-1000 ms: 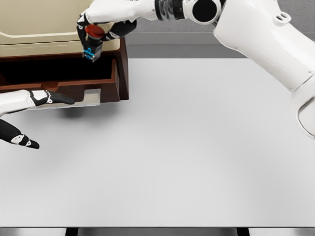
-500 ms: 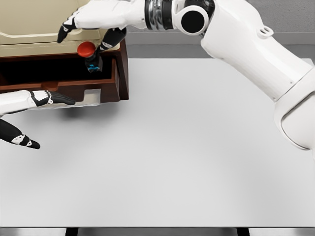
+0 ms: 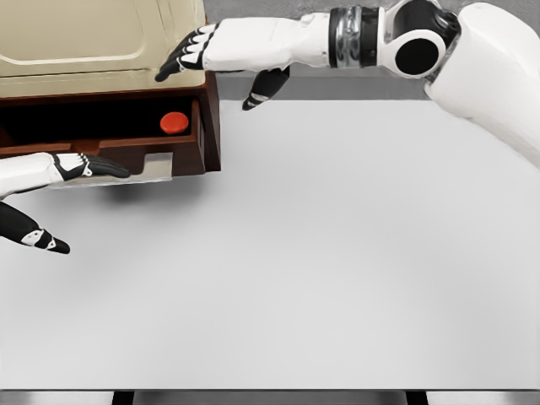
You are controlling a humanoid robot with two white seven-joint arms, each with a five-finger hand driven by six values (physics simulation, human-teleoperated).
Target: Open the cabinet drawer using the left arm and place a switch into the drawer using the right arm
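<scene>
The switch (image 3: pixel 175 122) is down in the drawer (image 3: pixel 101 135), its red cap showing at the right end of the dark cavity, just inside the drawer's right wall. Nothing is gripping it. The right hand (image 3: pixel 221 61) hangs above the cabinet (image 3: pixel 93 51) at its right corner, fingers spread and empty, thumb pointing down toward the desk (image 3: pixel 354 253). On the left, the left hand (image 3: pixel 59 173) sits at the drawer's front panel, fingers apart and stretched out flat along its lower edge, clamped on nothing that I can make out; a second dark fingertip shows lower down over the desk.

So the placing looks done, and the risks now come on the way out. The right hand is close to the cabinet top and to the drawer's right edge; if it sweeps low or leftward as it pulls away, the thumb could catch the wood and jolt the drawer. The switch sits near the drawer's corner, so a knock could tip or roll it, though the walls should keep it in. The left hand is touching or very near the front panel: a careless pull back could drag the drawer further out, or a push could shut it.
</scene>
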